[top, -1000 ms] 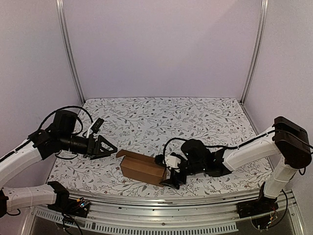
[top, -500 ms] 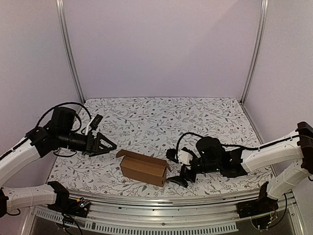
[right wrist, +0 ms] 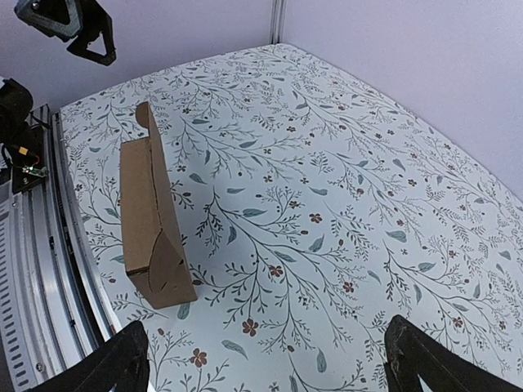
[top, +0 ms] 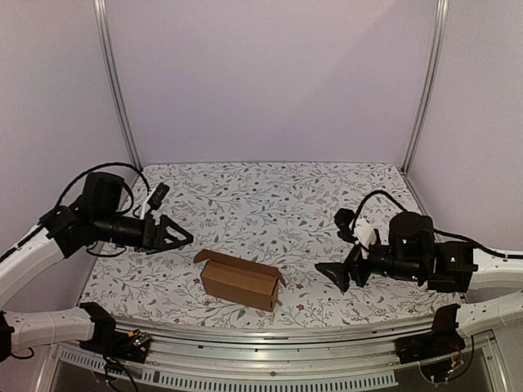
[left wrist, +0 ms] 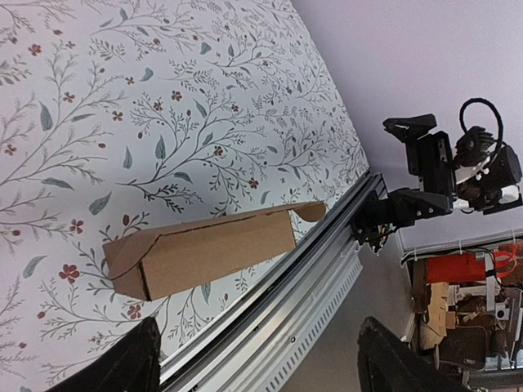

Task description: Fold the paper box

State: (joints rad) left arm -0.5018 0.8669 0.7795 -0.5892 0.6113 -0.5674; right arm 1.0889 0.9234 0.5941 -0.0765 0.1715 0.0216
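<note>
The paper box [top: 239, 281] is found lying on its long side at the lower middle of the top view, near the front edge of the floral surface [top: 270, 204]. It is already formed into an oblong. A rounded flap is seen standing out at each of its ends.

Nothing is gripped. The left claw [top: 184, 237] is held to the upper left of the box, fingers spread. The right claw [top: 333, 276] is held well apart from it at the right, also spread, as both wrist views confirm.

The step in hand is judged to be the closing of the end flaps. For the next move, the body would probably have to be steadied by one claw while a loose flap is pushed in and tucked by the other.
</note>
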